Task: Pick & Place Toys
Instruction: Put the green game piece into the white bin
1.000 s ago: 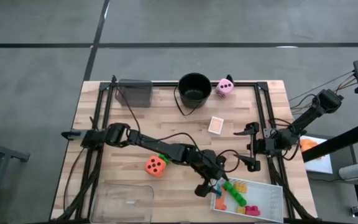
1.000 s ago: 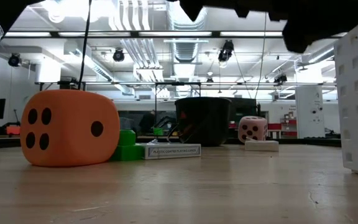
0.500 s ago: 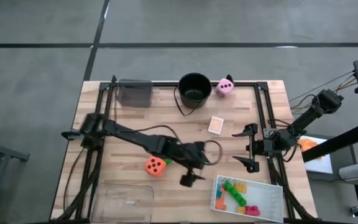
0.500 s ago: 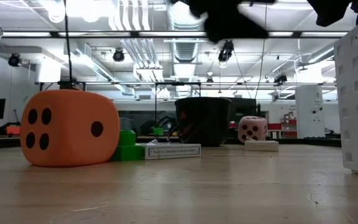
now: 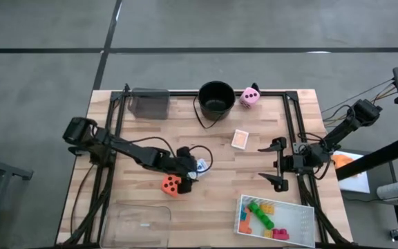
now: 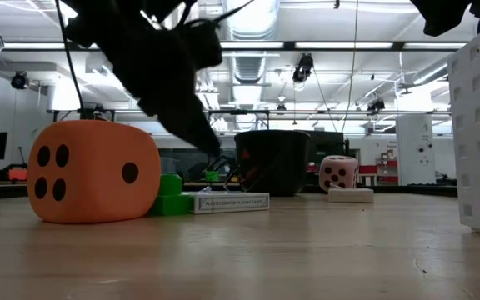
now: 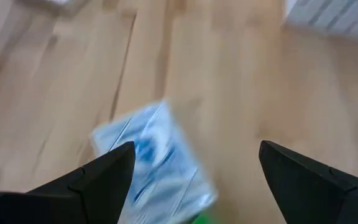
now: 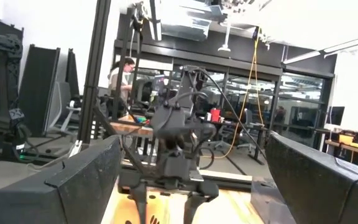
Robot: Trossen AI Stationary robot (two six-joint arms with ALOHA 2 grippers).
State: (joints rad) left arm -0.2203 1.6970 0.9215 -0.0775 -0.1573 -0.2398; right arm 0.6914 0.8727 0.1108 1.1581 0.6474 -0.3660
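The left tool [image 5: 193,169] hangs over the middle of the table [image 5: 254,131], its jaws spread wide and holding nothing. Directly below it lies a blue-backed pack of playing cards [image 7: 154,163], with a green brick [image 6: 171,194] touching it and the orange die [image 5: 173,185] just beside. The right tool [image 5: 273,164] waits at the table's right side, fully open and empty.

Other toys lie apart. The pink die [image 5: 249,96] sits next to the black bucket [image 5: 216,98] at the far edge, and an orange-backed card pack [image 5: 240,139] lies in the open. Several bricks already rest in the white tray [image 5: 310,220] at the near right.

The main risk, as I judge it, is crowding. A low flat pack gives the fingers little to bite on. If the tool comes down off-centre, one finger could nudge the green brick or push the die. The pack might also slide away or tip out of a shallow pinch.
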